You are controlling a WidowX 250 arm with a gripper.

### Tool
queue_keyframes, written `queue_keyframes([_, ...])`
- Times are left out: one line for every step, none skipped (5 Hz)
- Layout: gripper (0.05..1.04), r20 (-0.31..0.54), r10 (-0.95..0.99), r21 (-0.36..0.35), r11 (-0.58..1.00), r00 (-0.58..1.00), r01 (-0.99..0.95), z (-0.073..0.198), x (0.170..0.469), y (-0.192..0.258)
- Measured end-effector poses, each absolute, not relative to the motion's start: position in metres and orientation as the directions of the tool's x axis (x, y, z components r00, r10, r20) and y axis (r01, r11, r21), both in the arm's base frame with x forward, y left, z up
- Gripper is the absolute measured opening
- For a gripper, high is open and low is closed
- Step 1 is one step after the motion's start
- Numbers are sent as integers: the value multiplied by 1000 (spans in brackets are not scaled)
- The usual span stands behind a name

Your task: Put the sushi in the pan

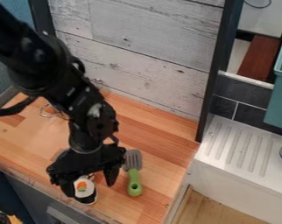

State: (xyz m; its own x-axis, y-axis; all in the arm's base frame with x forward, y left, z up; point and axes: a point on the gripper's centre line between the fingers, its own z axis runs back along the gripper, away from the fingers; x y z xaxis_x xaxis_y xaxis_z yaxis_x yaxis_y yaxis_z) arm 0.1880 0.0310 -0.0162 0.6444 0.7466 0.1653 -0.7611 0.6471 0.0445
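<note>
- Hangs at lower left, gripper (90, 188) spread wide around sushi (82, 187); cannot tell if touching.
- Counted one sushi, lower left.
- Counted one spatula (134, 177), lower center, and one bin (278, 103), right edge.

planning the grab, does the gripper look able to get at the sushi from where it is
Probably yes: the gripper hangs over the sushi with its fingers apart, and the spatula lies off to the side.
</note>
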Motion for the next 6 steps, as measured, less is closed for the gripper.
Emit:
queue_keyframes([999, 151, 749, 76, 641, 645, -763, -27, 185, 32])
queue_keyframes([999, 142, 752, 99, 636, 644, -765, -38, 186, 34])
queue_keyframes([943, 133, 749, 121, 638, 649, -760, -46, 190, 35])
queue_keyframes([660, 139, 739, 147, 643, 659, -752, -50, 196, 38])
queue_keyframes([486, 137, 744, 138, 640, 654, -756, -51, 198, 37])
queue_keyframes([427, 126, 743, 140, 642, 657, -754, -52, 196, 36])
